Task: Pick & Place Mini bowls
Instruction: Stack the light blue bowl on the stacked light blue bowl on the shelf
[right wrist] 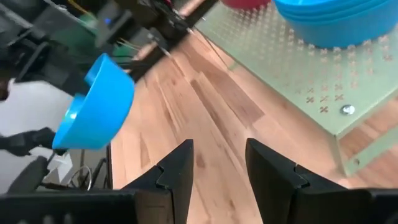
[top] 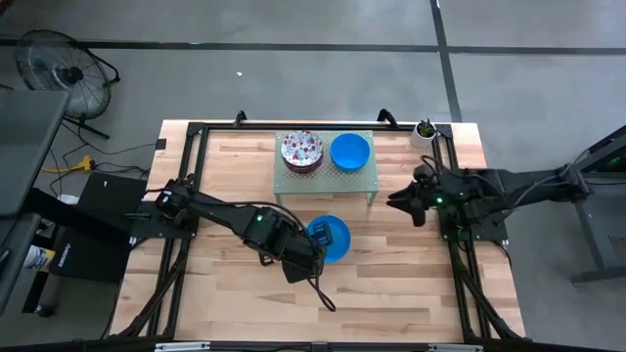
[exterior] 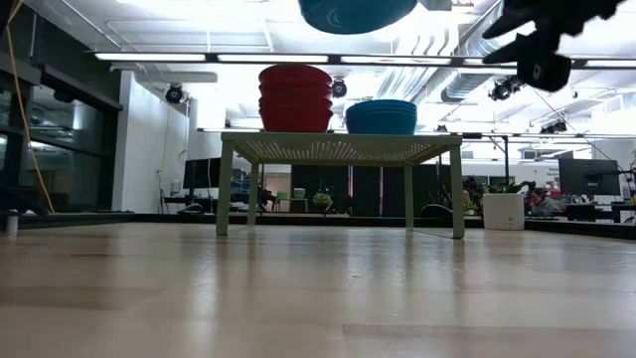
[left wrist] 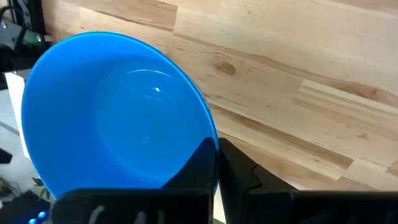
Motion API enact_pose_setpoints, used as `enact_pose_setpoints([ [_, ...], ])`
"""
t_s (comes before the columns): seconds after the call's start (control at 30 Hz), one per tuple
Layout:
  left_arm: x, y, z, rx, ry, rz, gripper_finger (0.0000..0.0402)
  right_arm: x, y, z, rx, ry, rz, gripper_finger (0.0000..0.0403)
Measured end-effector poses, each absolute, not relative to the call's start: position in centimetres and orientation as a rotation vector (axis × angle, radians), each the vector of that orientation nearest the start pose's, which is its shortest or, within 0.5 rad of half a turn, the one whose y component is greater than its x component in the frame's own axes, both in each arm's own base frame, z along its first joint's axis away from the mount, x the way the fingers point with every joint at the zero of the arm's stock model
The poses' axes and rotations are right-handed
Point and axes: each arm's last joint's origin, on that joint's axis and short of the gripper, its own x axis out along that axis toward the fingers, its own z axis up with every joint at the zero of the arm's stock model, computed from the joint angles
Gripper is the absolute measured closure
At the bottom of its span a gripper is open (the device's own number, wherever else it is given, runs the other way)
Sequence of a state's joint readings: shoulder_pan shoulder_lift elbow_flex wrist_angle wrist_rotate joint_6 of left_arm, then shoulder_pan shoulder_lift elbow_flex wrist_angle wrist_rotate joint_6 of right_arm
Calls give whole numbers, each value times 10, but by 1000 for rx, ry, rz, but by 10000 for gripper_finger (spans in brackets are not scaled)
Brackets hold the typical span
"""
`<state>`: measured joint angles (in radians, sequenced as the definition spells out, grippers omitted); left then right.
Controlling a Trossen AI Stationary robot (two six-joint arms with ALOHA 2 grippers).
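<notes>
High view: the left pincer [top: 311, 244] sits just below the worktop [top: 391, 284] centre, clamped on the rim of a blue bowl [top: 330, 238]. At 12 o'clock from it stands the pale green stand [top: 326, 174], carrying a speckled stack [top: 301, 151] and a blue stack [top: 349, 151] side by side. The right pincer [top: 403, 201] is moving at 3 o'clock of the stand, fingers apart.

Low view: the held bowl [exterior: 356, 14] hangs above the stand [exterior: 341, 149] (well clear of the wood).

Left wrist view: dark fingertips [left wrist: 202, 163] pinch the bowl's [left wrist: 118, 118] rim.

Right wrist view: the right pincer's [right wrist: 216, 167] fingers stand apart, holding nothing; the tilted bowl [right wrist: 96, 114] hangs at 10 o'clock.
</notes>
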<state>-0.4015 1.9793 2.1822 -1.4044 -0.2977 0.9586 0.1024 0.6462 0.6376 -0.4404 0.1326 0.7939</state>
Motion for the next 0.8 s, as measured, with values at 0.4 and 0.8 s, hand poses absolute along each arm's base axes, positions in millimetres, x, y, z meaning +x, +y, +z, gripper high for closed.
enact_pose_setpoints([
  [0.4, 362, -144, 366, 1345, 973, -707, 401, 191, 16, 336, 911, 701, -420, 269],
  [0.8, 385, -129, 340, 1365, 1126, -595, 401, 240, 49, 344, 811, 927, -536, 269],
])
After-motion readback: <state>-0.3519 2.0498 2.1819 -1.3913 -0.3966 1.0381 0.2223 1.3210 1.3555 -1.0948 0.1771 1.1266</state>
